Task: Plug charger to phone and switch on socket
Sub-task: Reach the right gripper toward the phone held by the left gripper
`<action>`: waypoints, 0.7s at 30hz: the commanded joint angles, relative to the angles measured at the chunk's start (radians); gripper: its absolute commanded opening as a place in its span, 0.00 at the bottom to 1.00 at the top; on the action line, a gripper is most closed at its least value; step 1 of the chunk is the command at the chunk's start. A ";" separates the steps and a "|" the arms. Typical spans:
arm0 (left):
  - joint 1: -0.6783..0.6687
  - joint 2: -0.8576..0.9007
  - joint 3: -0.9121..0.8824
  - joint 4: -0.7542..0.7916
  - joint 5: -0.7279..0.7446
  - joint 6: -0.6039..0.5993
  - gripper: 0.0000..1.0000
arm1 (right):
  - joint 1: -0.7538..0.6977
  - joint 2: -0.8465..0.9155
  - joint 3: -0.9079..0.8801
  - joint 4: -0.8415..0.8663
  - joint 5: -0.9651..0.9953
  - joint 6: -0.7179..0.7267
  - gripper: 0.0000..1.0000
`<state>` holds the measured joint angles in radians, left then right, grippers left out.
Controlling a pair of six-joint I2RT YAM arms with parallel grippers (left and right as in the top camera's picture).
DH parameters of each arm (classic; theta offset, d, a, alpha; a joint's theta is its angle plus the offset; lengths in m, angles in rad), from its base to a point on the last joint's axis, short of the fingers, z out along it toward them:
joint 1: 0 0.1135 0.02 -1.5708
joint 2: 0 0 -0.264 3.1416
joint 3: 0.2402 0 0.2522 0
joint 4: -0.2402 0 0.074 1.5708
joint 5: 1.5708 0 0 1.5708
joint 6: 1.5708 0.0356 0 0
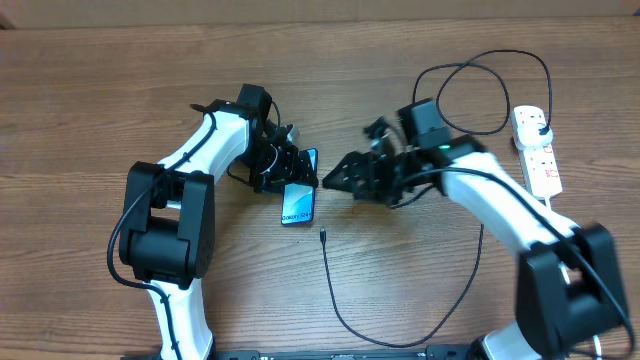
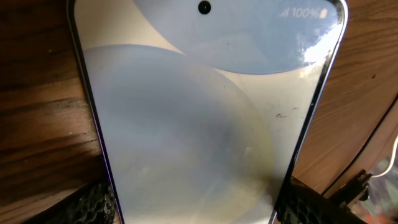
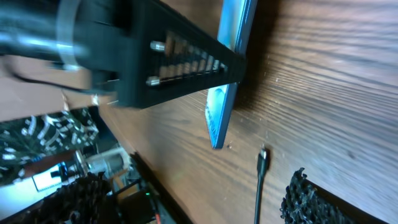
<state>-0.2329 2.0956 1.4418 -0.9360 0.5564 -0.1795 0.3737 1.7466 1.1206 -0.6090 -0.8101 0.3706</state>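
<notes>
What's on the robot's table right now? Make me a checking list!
Surface: wooden table.
Job's things: phone lit, tilted up off the wood; socket at the far right; charger not plugged into the phone.
Clutter: nothing seen.
Grippers: left gripper shut on the phone's sides; right gripper open beside the phone, holding nothing.
Cables: connector tip lies loose below the phone; the black cable loops round towards the socket.
Surroundings: patterned cloth and equipment with a lit screen beyond the table edge.
</notes>
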 commanded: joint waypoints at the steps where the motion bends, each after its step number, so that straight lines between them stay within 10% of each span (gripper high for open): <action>1: 0.005 0.024 -0.012 0.002 0.021 0.023 0.72 | 0.061 0.076 -0.008 0.053 0.006 0.054 0.94; 21: 0.005 0.024 -0.012 -0.010 0.102 0.045 0.73 | 0.235 0.213 -0.008 0.403 0.283 0.293 0.86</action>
<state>-0.2001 2.0968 1.4418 -0.9340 0.5674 -0.1764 0.5961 1.9396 1.1091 -0.2379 -0.6266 0.5987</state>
